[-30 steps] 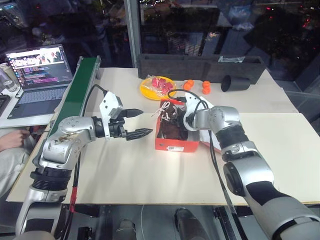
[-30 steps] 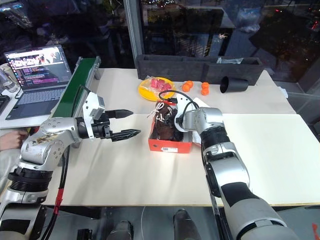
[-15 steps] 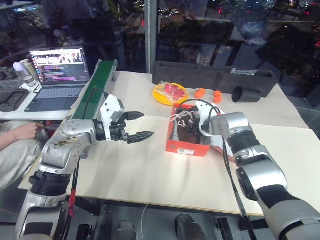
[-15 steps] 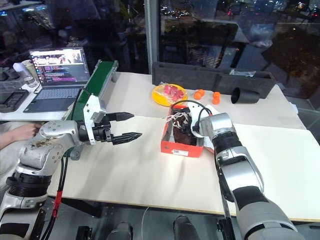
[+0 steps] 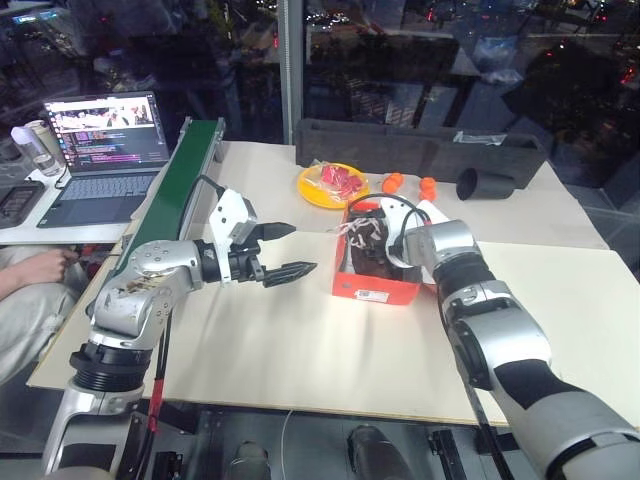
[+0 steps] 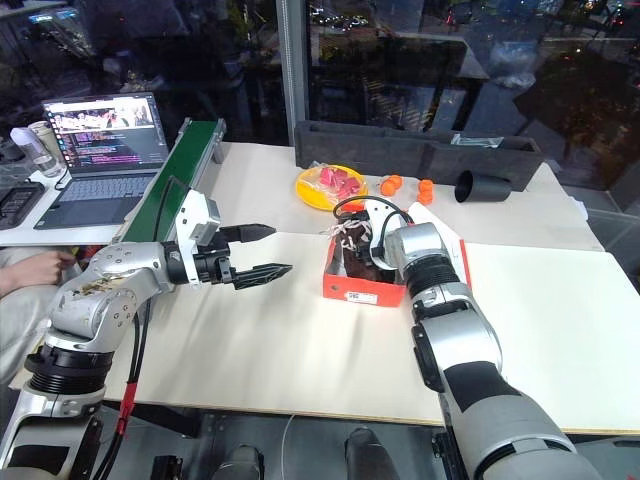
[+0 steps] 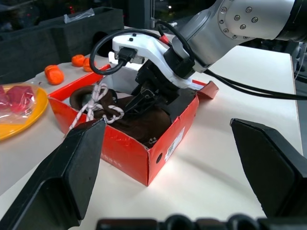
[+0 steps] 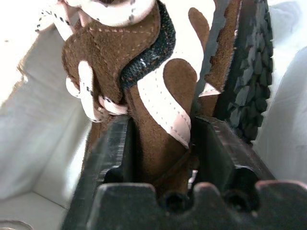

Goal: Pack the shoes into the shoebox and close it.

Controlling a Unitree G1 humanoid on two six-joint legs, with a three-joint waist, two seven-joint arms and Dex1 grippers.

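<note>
The red-orange cardboard shoebox (image 5: 376, 277) sits open mid-table with the small dark brown lace-up shoes (image 7: 125, 116) already down inside it, off-white laces (image 7: 96, 103) spilling over the rim, so the packing looks mostly done. The right gripper (image 7: 149, 94) is reaching into the box, its two black fingers straddling a shoe's brown suede upper, though whether they're squeezing or letting go is hard to call. The left gripper (image 6: 252, 252) hovers beside the box, fingers spread and empty, and the lid isn't closed yet.

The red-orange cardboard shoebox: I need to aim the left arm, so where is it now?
The red-orange cardboard shoebox sits mid-table in the head views, right of the open left gripper, in front of the yellow plate.
</note>
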